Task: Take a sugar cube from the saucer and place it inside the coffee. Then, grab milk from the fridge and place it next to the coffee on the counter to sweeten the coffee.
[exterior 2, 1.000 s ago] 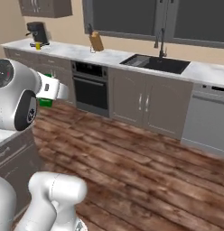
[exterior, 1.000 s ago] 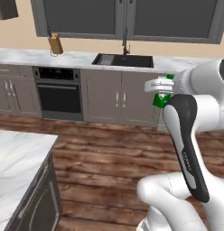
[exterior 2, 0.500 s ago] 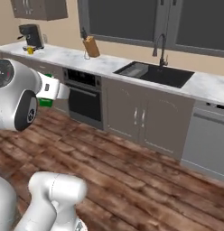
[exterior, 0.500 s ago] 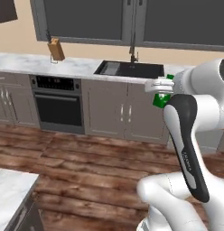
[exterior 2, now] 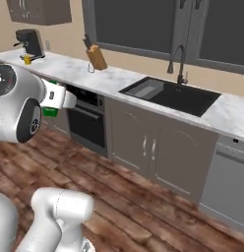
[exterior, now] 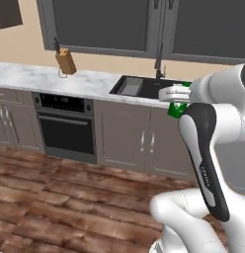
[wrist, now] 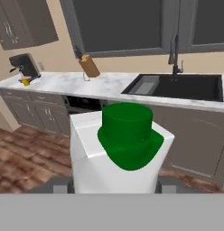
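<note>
The hand (wrist: pixel 114 191) pinched the milk (wrist: pixel 118 151), a boxy white carton with flat walls and a round, glossy green cap shaped like a short cylinder on a wider collar; its dark fingers (wrist: pixel 167 184) pressed against the carton's two sides near the base. No label or lettering could be read on the carton. In the left base view the milk (exterior: pixel 178 99) was carried in the air beside the arm's white upper joint, above the wood-plank floor (exterior: pixel 60 197) and in front of the desk (exterior: pixel 40 79), not resting on anything. In the right base view the milk (exterior 2: pixel 55 98) showed only as green parts beside the white hand, close against the arm's rounded grey-and-white joint.

The desk was a white marble slab with grey veins on dark grey-brown panelled cabinets (exterior 2: pixel 143 142) with slim silver handles. A rectangular black sink (exterior 2: pixel 173 94) was let into it, with a curved dark faucet (exterior 2: pixel 179 61) at its back edge. A tan wooden knife block (exterior 2: pixel 97 57), wedge-shaped and tilted, stood toward the back edge, left of the sink. At the desk's far left end stood a black boxy coffee machine (exterior 2: pixel 28 42), and just in front of it the coffee (exterior 2: pixel 27 59), a small yellow mug. A black built-in oven (exterior: pixel 65 131) with a glossy door sat beneath the desk below the block.
</note>
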{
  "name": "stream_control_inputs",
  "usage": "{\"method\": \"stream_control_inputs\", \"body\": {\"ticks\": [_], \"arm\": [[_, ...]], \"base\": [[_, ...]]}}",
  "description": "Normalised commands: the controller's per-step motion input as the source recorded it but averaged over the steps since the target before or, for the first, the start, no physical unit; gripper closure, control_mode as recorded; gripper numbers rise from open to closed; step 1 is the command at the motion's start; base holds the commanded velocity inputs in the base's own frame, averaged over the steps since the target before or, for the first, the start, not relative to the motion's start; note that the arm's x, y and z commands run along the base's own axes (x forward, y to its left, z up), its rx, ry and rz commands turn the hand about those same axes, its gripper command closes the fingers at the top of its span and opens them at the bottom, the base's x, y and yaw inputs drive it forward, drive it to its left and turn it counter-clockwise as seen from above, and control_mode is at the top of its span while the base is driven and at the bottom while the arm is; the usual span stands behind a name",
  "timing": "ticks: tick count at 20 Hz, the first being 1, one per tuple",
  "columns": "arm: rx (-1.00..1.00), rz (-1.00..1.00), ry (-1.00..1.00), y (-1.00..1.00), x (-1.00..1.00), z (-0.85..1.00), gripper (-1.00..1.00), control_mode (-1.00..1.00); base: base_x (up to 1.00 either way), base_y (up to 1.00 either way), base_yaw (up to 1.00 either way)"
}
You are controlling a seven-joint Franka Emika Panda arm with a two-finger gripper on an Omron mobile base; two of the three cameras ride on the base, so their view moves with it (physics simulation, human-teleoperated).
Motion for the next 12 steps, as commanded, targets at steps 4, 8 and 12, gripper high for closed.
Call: {"method": "stream_control_inputs", "body": {"ticks": [4, 8, 12], "arm": [[0.00, 0.00, 0.00, 0.00, 0.00, 0.00, 1.00, 1.00], [0.00, 0.00, 0.00, 0.00, 0.00, 0.00, 1.00, 1.00], [0.00, 0.00, 0.00, 0.00, 0.00, 0.00, 1.00, 1.00]], "base": [[1.00, 0.02, 0.20], [1.00, 0.25, 0.21], [1.00, 0.60, 0.16]]}}
